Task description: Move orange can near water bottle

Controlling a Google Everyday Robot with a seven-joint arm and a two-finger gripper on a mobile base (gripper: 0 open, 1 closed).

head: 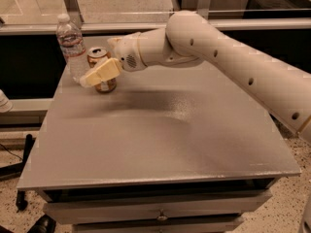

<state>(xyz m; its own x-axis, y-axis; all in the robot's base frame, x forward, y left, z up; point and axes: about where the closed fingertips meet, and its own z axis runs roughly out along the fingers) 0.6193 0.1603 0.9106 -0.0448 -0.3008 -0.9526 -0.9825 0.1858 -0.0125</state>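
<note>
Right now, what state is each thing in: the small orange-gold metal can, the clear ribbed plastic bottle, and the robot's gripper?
Small orange-gold metal can: upright on the grey table, close beside the bottle.
Clear ribbed plastic water bottle: upright, white cap on, at the table's far left corner.
Gripper: low at the can, crossing its front.
</note>
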